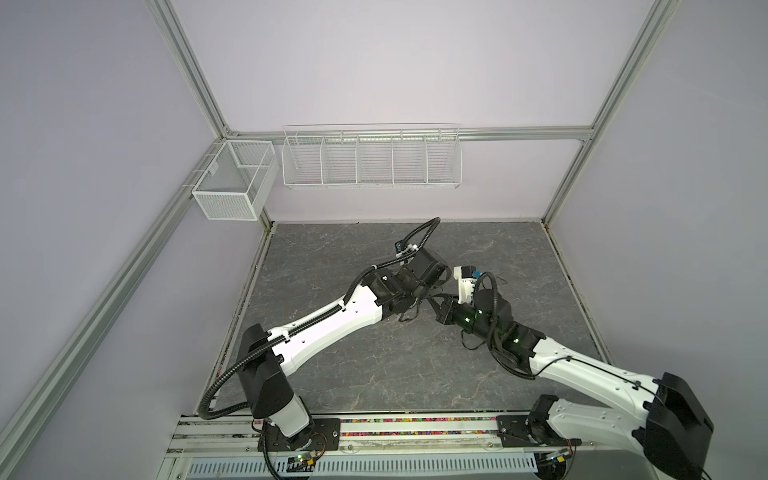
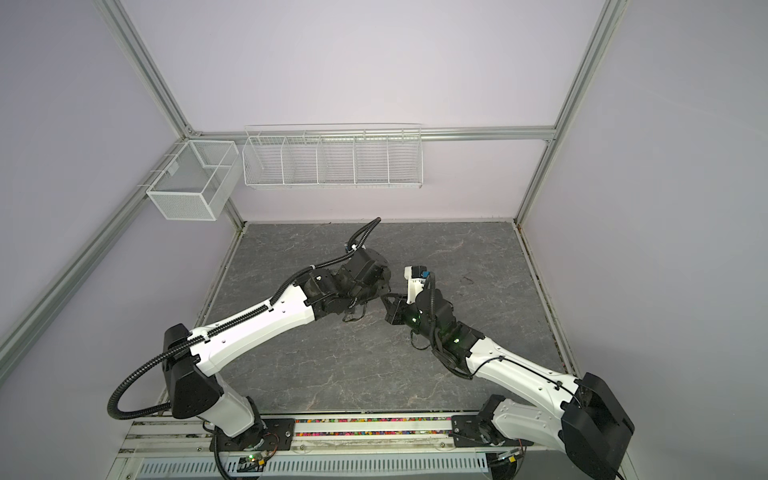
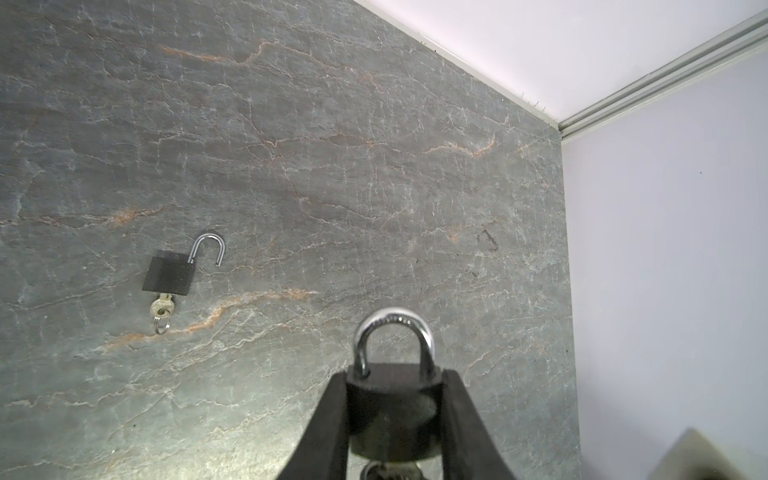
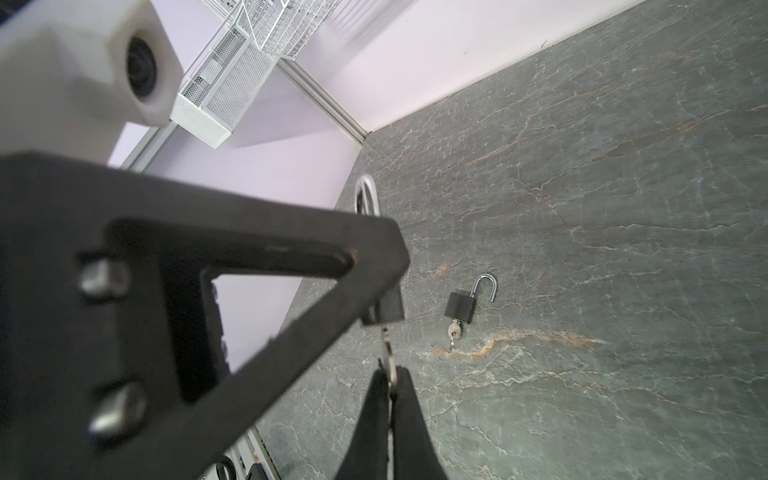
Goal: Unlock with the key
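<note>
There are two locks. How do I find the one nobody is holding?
Look at the grey stone table. A small black padlock lies flat on it, a key in its bottom. Unlike the held padlock in the left gripper, its shackle is swung open.

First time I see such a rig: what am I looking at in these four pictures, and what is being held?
Two robot arms, left and right, each ending in a two-fingered gripper, work over a grey table. Two pictures look down on the whole scene; the other two come from cameras on the wrists. The left gripper is clamped on a black padlock with its shackle closed. The right gripper pinches the key sitting in that lock's bottom. A second padlock lies on the table, shackle swung open, its own key in it. Wire baskets hang on the back wall.
</note>
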Motion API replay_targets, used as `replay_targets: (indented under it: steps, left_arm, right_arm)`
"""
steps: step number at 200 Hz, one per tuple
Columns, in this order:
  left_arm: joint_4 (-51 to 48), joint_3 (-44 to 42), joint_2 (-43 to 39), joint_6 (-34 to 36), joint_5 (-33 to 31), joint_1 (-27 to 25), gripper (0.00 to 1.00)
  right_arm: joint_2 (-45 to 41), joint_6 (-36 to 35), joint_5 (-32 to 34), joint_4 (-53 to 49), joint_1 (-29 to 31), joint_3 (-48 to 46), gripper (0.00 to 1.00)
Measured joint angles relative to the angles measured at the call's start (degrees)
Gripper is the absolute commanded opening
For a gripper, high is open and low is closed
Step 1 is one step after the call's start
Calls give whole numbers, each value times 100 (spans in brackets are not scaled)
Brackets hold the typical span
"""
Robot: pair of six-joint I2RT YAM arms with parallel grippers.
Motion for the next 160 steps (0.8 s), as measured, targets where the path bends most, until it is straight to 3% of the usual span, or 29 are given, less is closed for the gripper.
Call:
replay_targets:
  steps: [56,98,160]
  left_arm:
    - [-17,28,-199,13,-50,2,0]
    - [-26,28,-275,55,-90,0,0]
    - [-2,146,-273,269,-177,286,0]
  right_arm:
    - [0,-260,-37,-289,0,310,6]
    - [-22,-345,-79,-245,0,341,19]
    - [-339,-343,-87,-251,0,234,27]
